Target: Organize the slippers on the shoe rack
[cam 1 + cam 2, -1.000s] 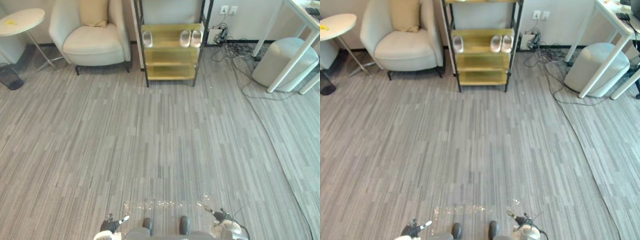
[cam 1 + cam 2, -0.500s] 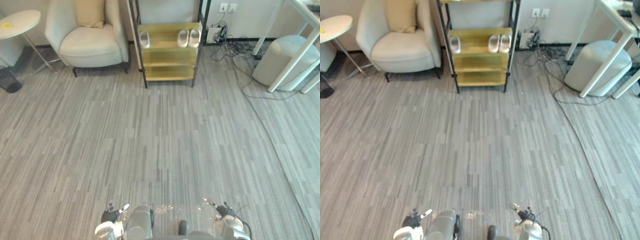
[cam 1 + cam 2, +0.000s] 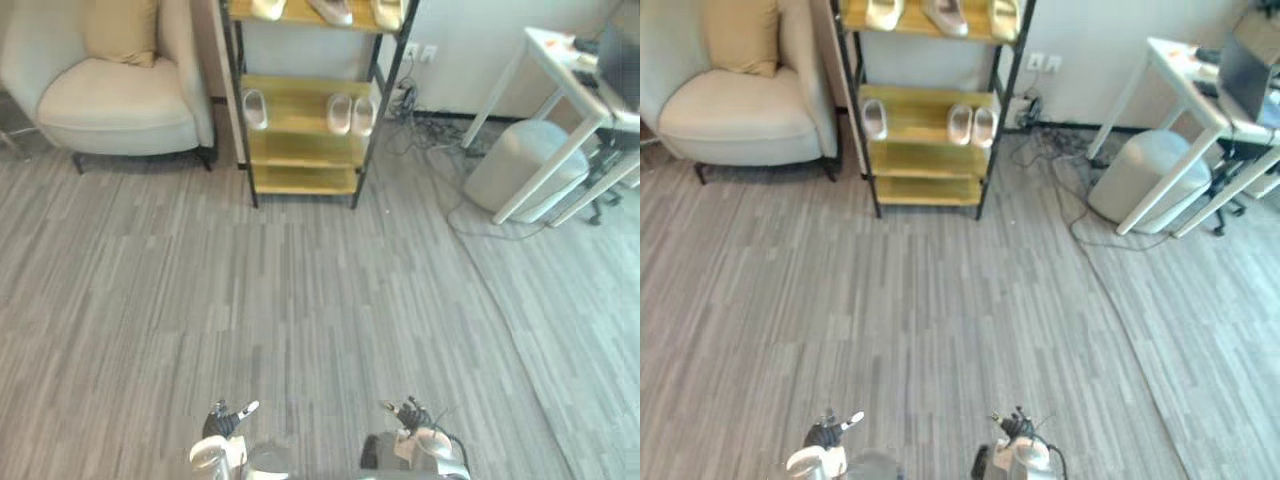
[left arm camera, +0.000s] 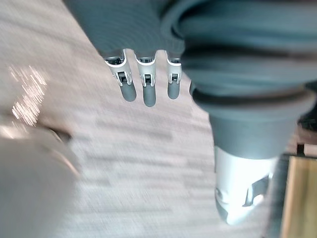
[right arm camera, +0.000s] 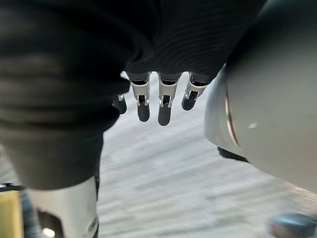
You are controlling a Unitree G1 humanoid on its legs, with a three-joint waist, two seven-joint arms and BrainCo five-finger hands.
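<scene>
Grey striped floor [image 3: 300, 300] ran from the robot to a far wall, where the shoe rack [image 3: 301, 150], black-framed with yellow shelves, stood between a pale armchair [image 3: 105, 95] on the left and a grey round stool [image 3: 515, 165] under a white desk [image 3: 570, 65] on the right.

On the rack's middle shelf [image 3: 298, 98] a lone slipper [image 3: 255, 108] lay at the left end. A pair of slippers [image 3: 351, 114] sat side by side towards the right end, well apart from the single one. Three pale shoes [image 3: 330, 10] showed on the shelf above, partly cut off by the edge of the view. The two lower shelves [image 3: 302, 181] looked bare, and no slipper lay on the floor.

The left hand [image 3: 224, 420] and the right hand [image 3: 408, 414] hung low at the near edge, far from the rack. In the wrist views the left fingers [image 4: 149, 91] and the right fingers [image 5: 165, 106] dangled straight and relaxed over bare floor, holding nothing.

Judging from this, the sorting had barely started or was between steps. Every visible slipper was already on the rack, but the single one seemed to need a mate or a place beside the pair, and the robot had yet to close the distance before either hand could reach a shelf.
</scene>
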